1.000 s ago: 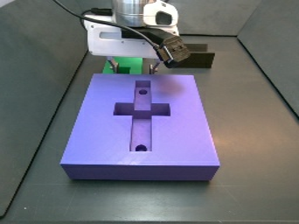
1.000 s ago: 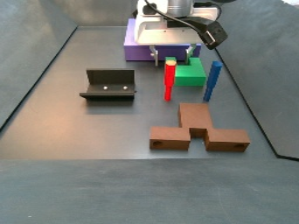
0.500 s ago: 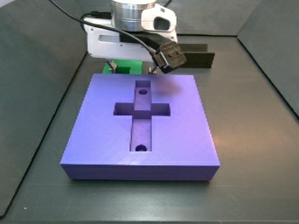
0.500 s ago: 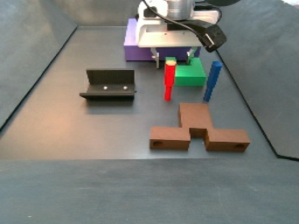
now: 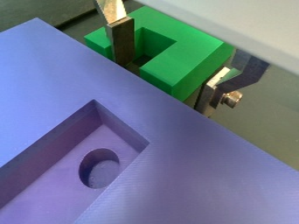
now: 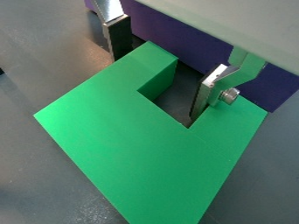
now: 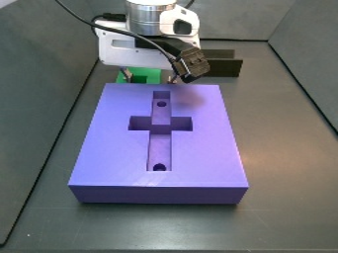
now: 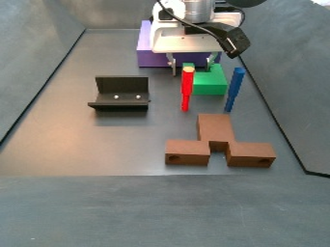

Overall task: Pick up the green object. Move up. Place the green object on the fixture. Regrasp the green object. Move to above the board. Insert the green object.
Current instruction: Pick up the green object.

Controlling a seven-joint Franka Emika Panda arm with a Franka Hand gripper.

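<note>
behind the board, at the far end of the floor: gripper (image 6: 167,68) low over the green object (image 6: 140,149), arm housing above it in both side views.
gripper state: fingers (image 6: 114,35) spread apart, one silver plate on each side of the piece's arm next to the notch; whether the pads touch the plastic cannot be told, and nothing is lifted.
gripper, same wrist check: in a wrist view the gripper (image 5: 166,63) straddles the green object (image 5: 176,54) just past the purple edge.
green object position: flat on the floor, notch opening toward the board (image 6: 198,44), just beside the board's end face; in a side view only a strip of green object (image 7: 140,73) shows under the gripper (image 7: 148,65).
board: purple slab (image 7: 161,143) lying flat, cross slot and two round holes on top, nothing in the slot.
fixture: dark bracket (image 8: 119,95) on its base plate, well apart from the gripper (image 8: 188,62), nothing on it.
other pieces: red peg (image 8: 187,90) and blue peg (image 8: 234,89) upright, near the green object (image 8: 213,80); brown block (image 8: 219,143) nearer the camera, apart from them.
change against half a second earlier: none visible, arm and pieces in the same places.
change against one second earlier: the arm housing sits slightly differently in a side view; green object unmoved.
</note>
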